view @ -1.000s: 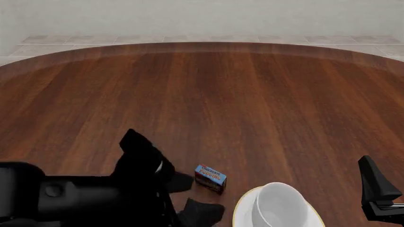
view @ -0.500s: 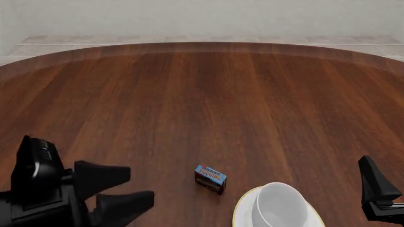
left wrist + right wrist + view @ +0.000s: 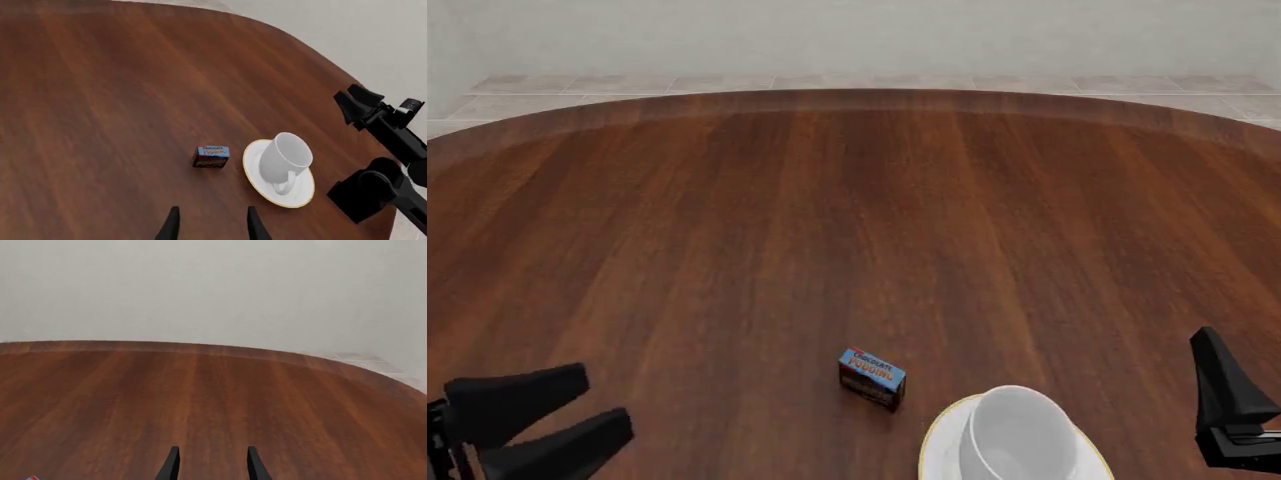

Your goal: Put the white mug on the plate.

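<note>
The white mug (image 3: 1016,436) already stands upright on the plate (image 3: 938,437), both the left gripper (image 3: 545,420) and right gripper (image 3: 209,462) are empty with jaws apart, so seemingly nothing remains.

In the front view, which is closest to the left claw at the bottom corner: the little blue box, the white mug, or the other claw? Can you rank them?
From the left gripper, open at the lower left:
1. The small blue box, lying on the wooden table, right of the gripper.
2. The glossy white ceramic mug, standing on the gold-rimmed round white plate, further right.
3. The right gripper, at the far right edge.
</note>
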You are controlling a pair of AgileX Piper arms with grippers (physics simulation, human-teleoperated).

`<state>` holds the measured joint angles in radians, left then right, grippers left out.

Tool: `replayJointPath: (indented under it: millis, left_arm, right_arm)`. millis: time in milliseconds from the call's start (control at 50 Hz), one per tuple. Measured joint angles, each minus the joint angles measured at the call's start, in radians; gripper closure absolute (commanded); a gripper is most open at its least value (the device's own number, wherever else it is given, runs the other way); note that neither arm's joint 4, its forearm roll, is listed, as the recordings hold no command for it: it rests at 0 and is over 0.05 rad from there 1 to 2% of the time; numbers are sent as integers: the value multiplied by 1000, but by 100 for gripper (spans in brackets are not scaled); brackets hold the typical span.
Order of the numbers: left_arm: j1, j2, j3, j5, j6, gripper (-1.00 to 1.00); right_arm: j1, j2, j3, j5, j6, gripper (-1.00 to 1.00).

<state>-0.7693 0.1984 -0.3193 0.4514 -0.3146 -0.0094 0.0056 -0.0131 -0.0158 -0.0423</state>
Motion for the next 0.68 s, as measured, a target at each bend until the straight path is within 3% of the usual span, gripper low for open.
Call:
replayJointPath:
  millis: [380,680]
  left_arm:
    - [136,-158,61,23,19,-100]
    - [238,-187,91,-43,51,-100]
  right_arm:
    - [-21,-6,-56,-55,35,-100]
    - [-31,-6,-81,-104,85,-100]
